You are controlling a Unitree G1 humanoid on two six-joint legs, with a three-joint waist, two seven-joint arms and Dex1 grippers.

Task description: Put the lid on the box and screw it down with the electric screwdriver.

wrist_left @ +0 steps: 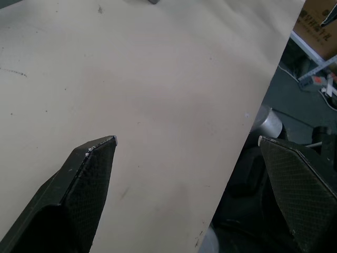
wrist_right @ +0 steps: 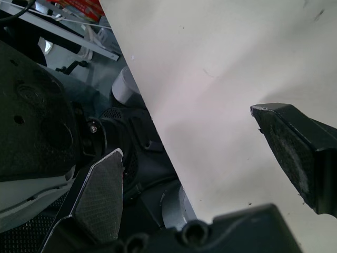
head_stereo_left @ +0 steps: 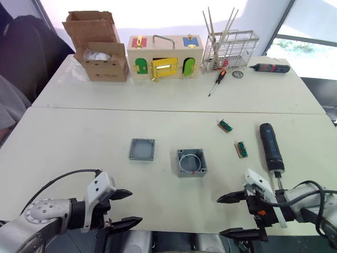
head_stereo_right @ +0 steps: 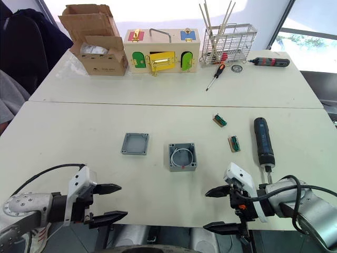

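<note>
You have the box [head_stereo_left: 191, 163] near the middle of the tabletop [head_stereo_left: 79, 142]: small, square, grey, open side up, a pale ring of wire or cord coiled inside, a small red mark on its near rim. The lid [head_stereo_left: 142, 149] lies flat just to its left, apart from it, a grey square plate with a raised rim. The electric screwdriver [head_stereo_left: 270, 147] lies to the right, well apart from the box, thick black body, blue band, thin metal bit toward you. Two small green parts [head_stereo_left: 233, 136] sit between box and driver. Your left gripper [head_stereo_left: 125, 208] hangs at the near tabletop edge, fingers spread wide, holding nothing. Your right gripper [head_stereo_left: 234, 215] is likewise spread and empty at the near edge, just short of the driver's bit.
</note>
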